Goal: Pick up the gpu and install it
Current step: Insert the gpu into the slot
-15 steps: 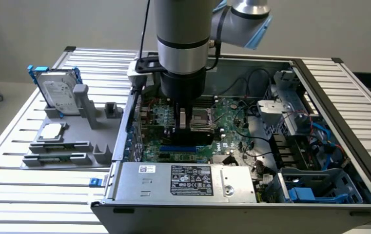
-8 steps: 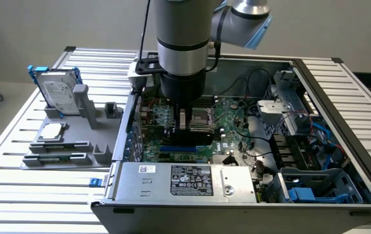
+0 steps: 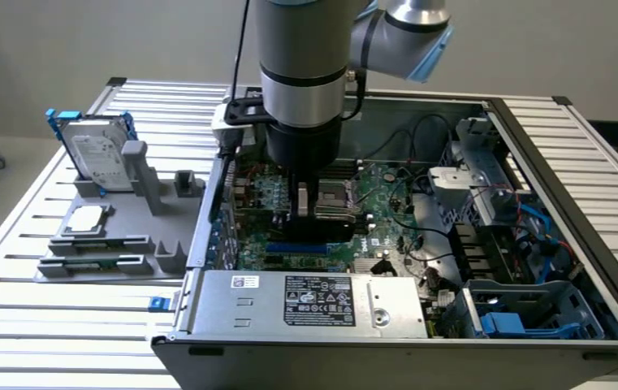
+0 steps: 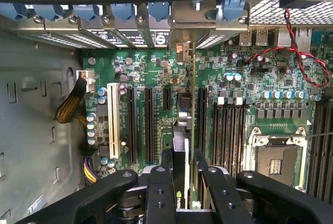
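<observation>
Wrist view: the hand [image 4: 183, 157] is closed narrowly on the gpu [image 4: 182, 112], one dark finger [image 4: 166, 157] pressed to each face of the thin card. The card is seen edge-on, with its black cooler on one side and the green board edge on the other. It stands upright inside the computer case [image 3: 568, 154], low over the motherboard [image 4: 156, 78] on the case floor. It lines up with the row of long black expansion slots [image 4: 148, 125]. Its silver end bracket [image 4: 182, 52] reaches toward the case's rear wall, just under the blue slot clips [image 4: 122, 10]. Whether the card's lower edge has entered a slot cannot be told.

Also inside the case, a white slot [image 4: 113, 127] lies beyond the black ones on one side of the card. The memory slots [image 4: 229, 130] and the open processor socket [image 4: 278, 156] lie on the other side. A red-and-black twisted wire [image 4: 296, 52] loops near the rear wall, and a yellow cable bundle [image 4: 70, 107] runs along the case's side wall.

In the exterior view the arm [image 3: 303, 65] comes straight down into the open top of the case. The silver power supply [image 3: 309, 301] sits at the case's near end. Outside the case, to the exterior view's left, a hard drive in a blue frame [image 3: 97, 150] stands upright in a grey holder [image 3: 124, 244] on the slatted surface [image 3: 49, 325].
</observation>
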Robot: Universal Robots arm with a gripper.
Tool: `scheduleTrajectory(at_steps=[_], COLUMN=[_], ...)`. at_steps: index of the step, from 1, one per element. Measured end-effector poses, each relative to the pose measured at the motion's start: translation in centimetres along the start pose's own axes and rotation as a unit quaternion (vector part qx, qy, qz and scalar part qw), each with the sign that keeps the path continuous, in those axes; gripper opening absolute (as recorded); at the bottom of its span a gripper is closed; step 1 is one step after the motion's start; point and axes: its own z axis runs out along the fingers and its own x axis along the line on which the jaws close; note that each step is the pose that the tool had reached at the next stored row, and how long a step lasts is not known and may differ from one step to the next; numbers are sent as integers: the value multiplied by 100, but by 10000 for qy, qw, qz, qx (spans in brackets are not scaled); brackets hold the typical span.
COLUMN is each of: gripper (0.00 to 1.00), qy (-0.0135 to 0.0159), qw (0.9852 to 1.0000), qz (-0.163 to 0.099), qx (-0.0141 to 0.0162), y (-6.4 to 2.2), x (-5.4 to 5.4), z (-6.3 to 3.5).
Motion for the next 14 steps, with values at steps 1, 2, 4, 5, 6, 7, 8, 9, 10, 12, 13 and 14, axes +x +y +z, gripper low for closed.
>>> scheduleTrajectory(at_steps=[1,2,4,5,6,7,8,9,10,12,13,14], gripper=[26,26,26,26,26,26,26,26,26,26,26,26], qy=[-5,-9,-26,-30,-33,-38,-41,-45,-49,-57,-59,-61], qw=[10000,10000,10000,10000,10000,10000,10000,10000,10000,10000,10000,10000], qz=[0,1,1,2,2,2,3,3,3,4,4,5], qx=[0,-1,-6,-9,-14,-19,-25,-31,-38,-54,-64,-72], y=[1,1,2,3,3,3,4,4,5,5,5,5], x=[0,2,5,6,7,8,9,10,11,13,14,15], z=[3,8,20,28,35,41,48,55,62,76,81,86])
